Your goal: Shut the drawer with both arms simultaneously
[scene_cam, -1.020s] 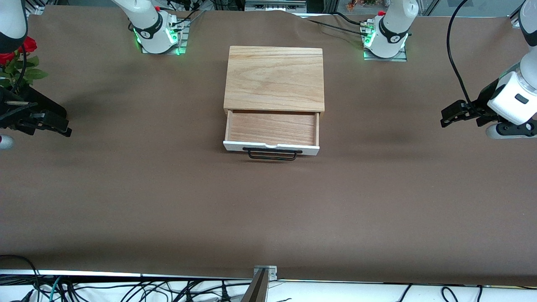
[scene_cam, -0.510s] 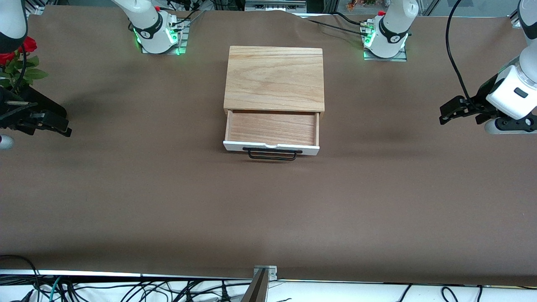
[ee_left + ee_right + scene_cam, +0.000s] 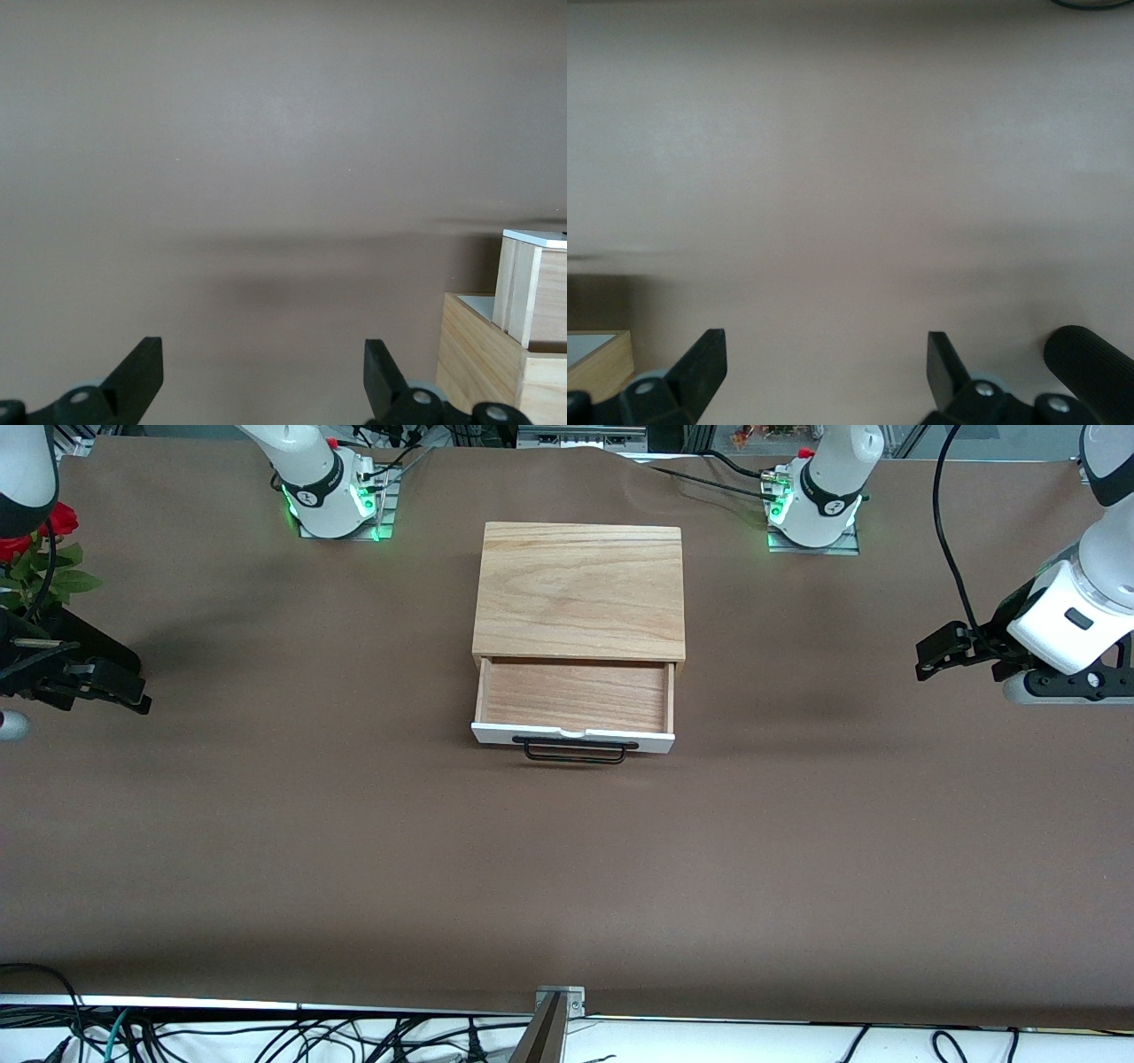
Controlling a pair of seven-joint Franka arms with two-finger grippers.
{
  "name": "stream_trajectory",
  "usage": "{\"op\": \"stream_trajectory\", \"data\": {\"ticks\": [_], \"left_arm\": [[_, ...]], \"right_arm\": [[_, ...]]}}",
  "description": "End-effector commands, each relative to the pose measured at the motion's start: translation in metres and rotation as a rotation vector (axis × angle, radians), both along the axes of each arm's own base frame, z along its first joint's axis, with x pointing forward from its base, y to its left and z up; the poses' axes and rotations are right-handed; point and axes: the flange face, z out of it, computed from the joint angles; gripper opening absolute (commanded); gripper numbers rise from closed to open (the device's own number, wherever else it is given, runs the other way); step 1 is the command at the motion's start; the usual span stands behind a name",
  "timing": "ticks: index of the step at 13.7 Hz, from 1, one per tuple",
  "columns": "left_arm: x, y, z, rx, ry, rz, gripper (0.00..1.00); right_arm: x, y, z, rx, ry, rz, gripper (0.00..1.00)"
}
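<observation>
A light-wood box (image 3: 580,591) stands mid-table near the arm bases. Its drawer (image 3: 574,695) is pulled out toward the front camera, empty, with a white front panel (image 3: 496,733) and a black wire handle (image 3: 574,751). My left gripper (image 3: 932,657) hangs open and empty over bare table at the left arm's end; its wrist view shows both fingers (image 3: 142,376) wide apart and the box and drawer (image 3: 523,332) at the edge. My right gripper (image 3: 124,691) is open and empty over the right arm's end of the table; its wrist view shows fingers (image 3: 704,367) apart.
The table (image 3: 354,850) is covered in brown cloth. Red roses with green leaves (image 3: 40,558) stand at the right arm's end beside the right gripper. Cables (image 3: 266,1036) lie below the table's front edge. The arm bases (image 3: 332,491) sit along the top edge.
My left gripper has moved up in the front view and slightly toward the box. The right arm and the drawer have not moved.
</observation>
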Motion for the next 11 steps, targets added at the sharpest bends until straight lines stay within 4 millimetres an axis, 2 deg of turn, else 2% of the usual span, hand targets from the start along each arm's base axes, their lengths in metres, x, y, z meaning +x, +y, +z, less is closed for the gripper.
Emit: {"op": "stream_trajectory", "data": {"ticks": [1,3,5,6,7,9,11], "left_arm": [[-0.001,-0.002,0.006,0.000,0.006,-0.025,1.00],[-0.001,-0.001,0.005,-0.001,0.009,-0.023,1.00],[-0.001,-0.001,0.002,-0.003,0.016,-0.021,1.00],[0.000,-0.001,-0.003,-0.002,0.028,-0.022,1.00],[-0.001,-0.008,-0.006,-0.001,0.046,-0.034,1.00],[0.000,-0.044,-0.017,-0.045,0.073,-0.080,1.00],[0.006,-0.072,-0.039,-0.117,0.117,-0.101,1.00]], "right_arm": [[0.004,-0.002,0.005,-0.009,-0.010,0.012,1.00],[0.006,0.006,0.001,-0.005,-0.005,0.018,1.00],[0.013,0.018,-0.016,0.016,0.011,0.024,1.00],[0.014,0.026,-0.018,0.039,0.009,0.030,1.00],[0.021,0.038,-0.028,0.062,0.000,0.039,1.00],[0.034,0.071,-0.051,0.082,-0.011,0.080,1.00],[0.046,0.104,-0.077,0.077,-0.021,0.124,1.00]]}}
